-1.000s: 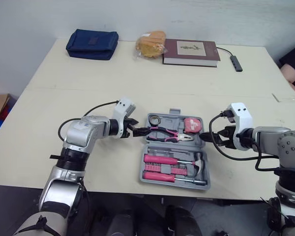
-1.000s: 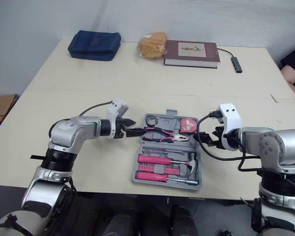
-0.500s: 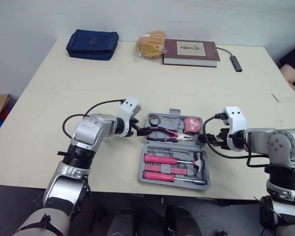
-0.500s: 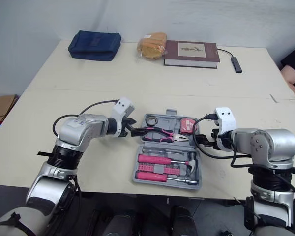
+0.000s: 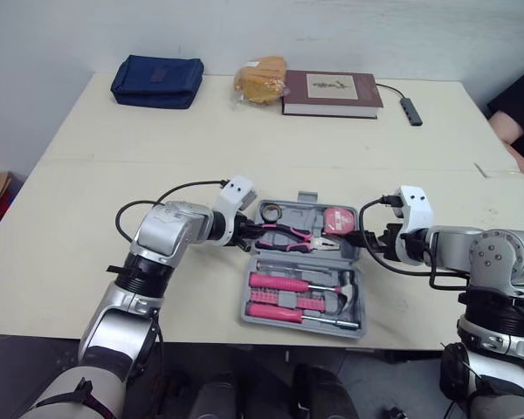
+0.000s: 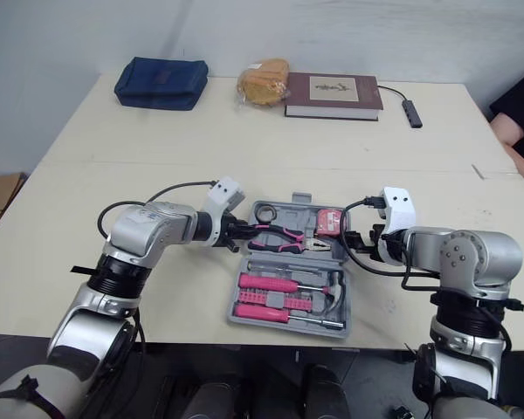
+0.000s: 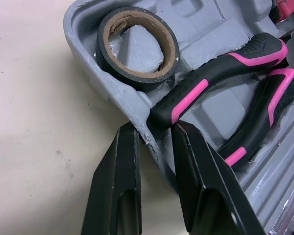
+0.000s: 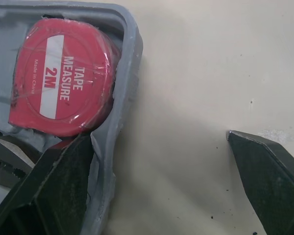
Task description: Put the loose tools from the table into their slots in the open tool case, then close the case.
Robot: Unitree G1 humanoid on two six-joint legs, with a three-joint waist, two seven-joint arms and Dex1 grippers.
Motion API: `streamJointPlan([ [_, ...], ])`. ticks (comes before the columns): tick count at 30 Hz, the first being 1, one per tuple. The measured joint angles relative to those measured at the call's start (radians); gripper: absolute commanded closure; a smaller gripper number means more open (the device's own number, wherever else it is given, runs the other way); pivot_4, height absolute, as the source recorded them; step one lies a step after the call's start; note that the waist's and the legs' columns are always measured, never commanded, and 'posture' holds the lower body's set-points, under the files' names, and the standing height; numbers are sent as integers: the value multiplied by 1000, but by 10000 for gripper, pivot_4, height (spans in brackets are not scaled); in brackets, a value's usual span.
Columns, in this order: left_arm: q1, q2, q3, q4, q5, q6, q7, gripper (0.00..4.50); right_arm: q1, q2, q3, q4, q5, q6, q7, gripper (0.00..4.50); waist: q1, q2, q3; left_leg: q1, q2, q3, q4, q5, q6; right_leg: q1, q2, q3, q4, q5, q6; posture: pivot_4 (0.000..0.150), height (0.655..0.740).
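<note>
The case [image 5: 255,299] lies open near the bench's [image 5: 244,131] front edge, with pliers [image 5: 297,236] and tape measure [image 5: 338,221] seated in its far half. The left gripper's [image 7: 151,131] fingers, slightly apart, straddle that half's left rim. The right gripper's [image 8: 160,137] fingers, wide apart, bracket its right rim, apparently to fold it shut.

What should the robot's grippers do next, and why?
Probably pinch the left gripper and right gripper onto the far half of the tool case, to fold it shut: the pliers, tape measure and electrical tape sit in slots, and both grippers straddle its side walls.
</note>
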Motion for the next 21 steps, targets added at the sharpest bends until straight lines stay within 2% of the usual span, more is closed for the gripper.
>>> streamJointPlan([
  [5, 2, -35, 42, 16, 0, -2, 16, 42119, 19, 23, -41, -25, 32, 0, -44, 0, -2, 0, 0, -1, 0, 0, 0, 0, 0, 0, 0, 0, 0, 0, 0, 1500, 7400],
  [6, 3, -41, 48, 22, 0, -16, 16, 42121, 26, 27, -44, -38, 40, 0, -57, 3891, -1, 0, 0, -1, 0, 0, 0, 0, 0, 0, 0, 0, 0, 0, 0, 1500, 7400],
  [8, 3, -50, 53, 30, 0, -32, 17, 42130, 33, 28, -43, -55, 45, 0, -65, 7704, 0, 0, 0, -1, 0, 0, 0, 0, 0, 0, -1, 0, 0, 0, 0, 1500, 7400],
  [13, 15, -106, 97, 52, 0, -158, 35, 42138, 56, 1, 6, -178, 12, -43, -56, 34064, 12, 3, 2, -4, -1, 1, 0, 0, 0, -5, -1, 0, 1, 0, 0, 1500, 7400],
  [15, 15, -117, 109, 53, 0, -197, 40, 42138, 49, -2, 4, -205, 7, -35, -47, 43030, 13, 3, 2, -5, -1, 2, 0, 0, 0, -7, 0, 0, 2, 0, 0, 1500, 7400],
  [16, 15, -116, 118, 66, 0, -207, 46, 42138, 49, -2, -3, -215, 7, -27, -38, 44145, 13, 3, 2, -5, -1, 4, -1, 0, 1, -8, 0, 1, 3, 0, 0, 1500, 7400],
  [21, 15, -119, 139, 84, -5, -237, 47, 42138, 53, -2, -3, -218, 7, -10, -25, 44145, 11, 3, 2, -4, -1, 6, 0, 0, 1, -8, 0, 2, 4, 0, 0, 1500, 7400],
])
